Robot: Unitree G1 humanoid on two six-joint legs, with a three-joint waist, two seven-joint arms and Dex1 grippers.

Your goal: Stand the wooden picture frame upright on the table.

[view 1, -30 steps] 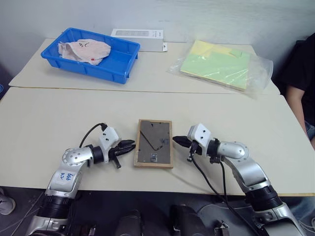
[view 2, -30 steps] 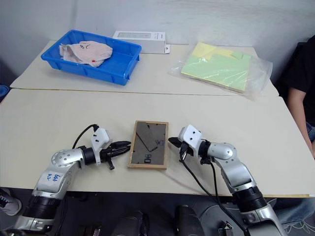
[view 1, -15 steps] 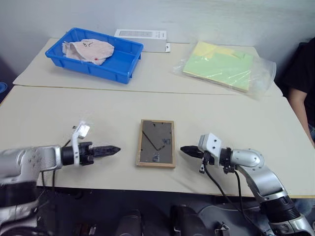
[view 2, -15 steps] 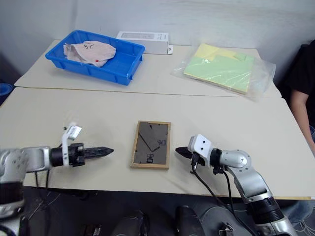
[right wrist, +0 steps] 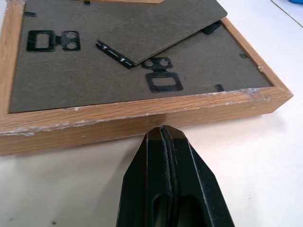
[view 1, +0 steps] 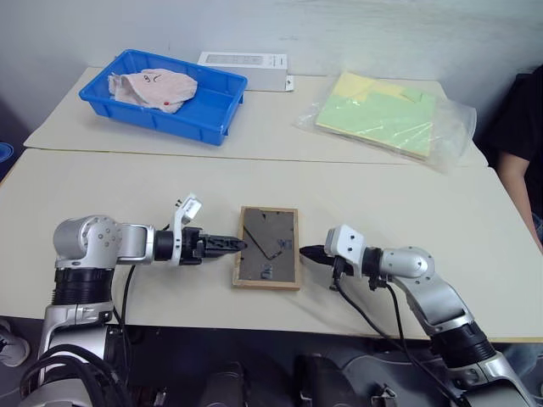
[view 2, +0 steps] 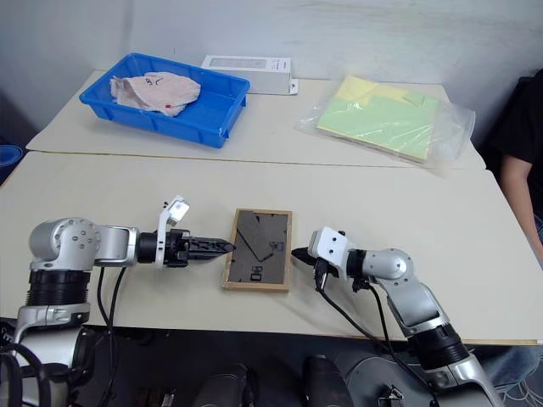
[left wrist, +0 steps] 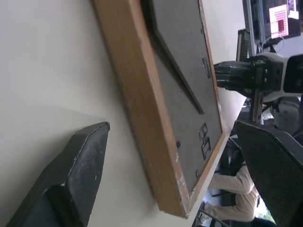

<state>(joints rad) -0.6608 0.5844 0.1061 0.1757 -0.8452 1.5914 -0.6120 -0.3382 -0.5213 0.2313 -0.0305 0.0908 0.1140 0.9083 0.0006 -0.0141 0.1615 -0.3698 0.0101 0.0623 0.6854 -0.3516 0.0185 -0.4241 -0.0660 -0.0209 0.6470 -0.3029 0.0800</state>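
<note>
The wooden picture frame lies flat on the table, dark back and fold-out stand facing up. My left gripper is at the frame's left edge. In the left wrist view it is open wide, one finger low beside the wooden edge and the other over the dark back. My right gripper is shut. In the right wrist view its tip presses against the frame's right wooden edge.
At the back left stands a blue bin holding a crumpled cloth, with a flat white box behind it. A plastic bag of green and yellow sheets lies back right. A person sits at the right edge.
My left gripper has swung back in to the frame's left edge, rolled over and gone from shut to open. The right gripper's tip stays at the frame's right edge.
</note>
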